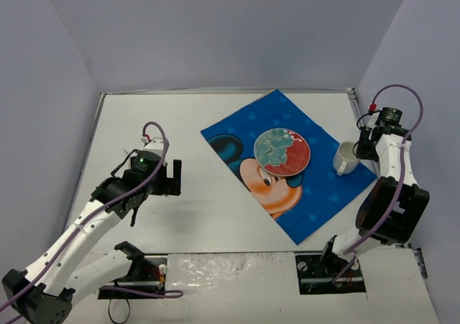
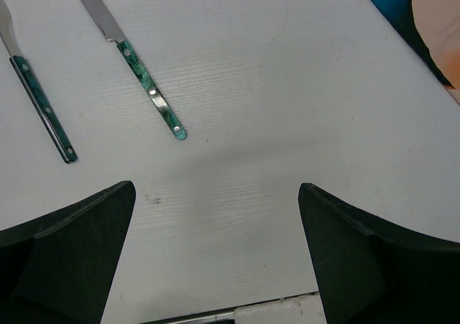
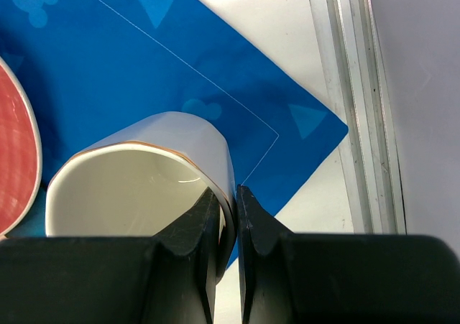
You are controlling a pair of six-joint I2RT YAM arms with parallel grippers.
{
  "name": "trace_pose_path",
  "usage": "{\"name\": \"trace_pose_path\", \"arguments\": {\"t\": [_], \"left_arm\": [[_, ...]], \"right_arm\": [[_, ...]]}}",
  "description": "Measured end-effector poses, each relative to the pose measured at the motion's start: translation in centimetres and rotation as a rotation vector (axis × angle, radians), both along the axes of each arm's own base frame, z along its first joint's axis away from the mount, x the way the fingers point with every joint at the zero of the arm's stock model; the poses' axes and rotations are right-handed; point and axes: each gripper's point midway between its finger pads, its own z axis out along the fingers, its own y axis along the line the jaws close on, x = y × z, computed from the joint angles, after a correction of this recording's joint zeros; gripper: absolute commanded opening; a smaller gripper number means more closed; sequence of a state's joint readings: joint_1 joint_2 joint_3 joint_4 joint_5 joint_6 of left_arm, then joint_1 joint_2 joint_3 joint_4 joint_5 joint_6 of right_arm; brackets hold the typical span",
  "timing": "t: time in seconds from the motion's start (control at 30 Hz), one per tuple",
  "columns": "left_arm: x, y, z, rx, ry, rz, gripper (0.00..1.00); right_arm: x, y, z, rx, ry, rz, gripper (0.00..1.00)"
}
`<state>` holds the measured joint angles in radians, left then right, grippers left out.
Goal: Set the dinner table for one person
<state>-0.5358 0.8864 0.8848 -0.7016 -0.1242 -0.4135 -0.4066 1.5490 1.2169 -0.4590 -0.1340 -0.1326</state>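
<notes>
The white dinner table [image 1: 144,123] carries a blue cartoon-mouse placemat [image 1: 316,202] with a red and teal plate [image 1: 282,151] on it. My right gripper [image 1: 361,150] is shut on the rim of a white mug [image 1: 346,159] at the placemat's right corner. In the right wrist view one finger is inside the mug [image 3: 144,187] and one outside, gripper [image 3: 228,191]. My left gripper [image 1: 167,177] is open and empty above bare table [image 2: 287,123]. A green-handled knife [image 2: 147,87] and fork [image 2: 43,108] lie ahead of the left gripper [image 2: 215,187].
The table's metal rim [image 3: 352,87] runs close to the right of the mug, with the lavender wall [image 1: 424,65] behind it. The plate's edge [image 3: 14,151] lies left of the mug. The placemat's edge [image 2: 431,15] shows far right in the left wrist view.
</notes>
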Motion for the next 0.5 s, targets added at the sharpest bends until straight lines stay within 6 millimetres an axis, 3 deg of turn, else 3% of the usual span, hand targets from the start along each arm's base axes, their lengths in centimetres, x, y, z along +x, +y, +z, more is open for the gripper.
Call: {"name": "trace_pose_path", "arguments": {"t": [0.33, 0.5], "left_arm": [[-0.2, 0.2, -0.4, 0.005, 0.002, 0.001, 0.95], [-0.2, 0.2, -0.4, 0.006, 0.001, 0.001, 0.95]], "right_arm": [[0.2, -1.0, -0.4, -0.012, -0.013, -0.023, 0.00], [-0.1, -1.3, -1.7, -0.004, 0.002, -0.033, 0.00]]}}
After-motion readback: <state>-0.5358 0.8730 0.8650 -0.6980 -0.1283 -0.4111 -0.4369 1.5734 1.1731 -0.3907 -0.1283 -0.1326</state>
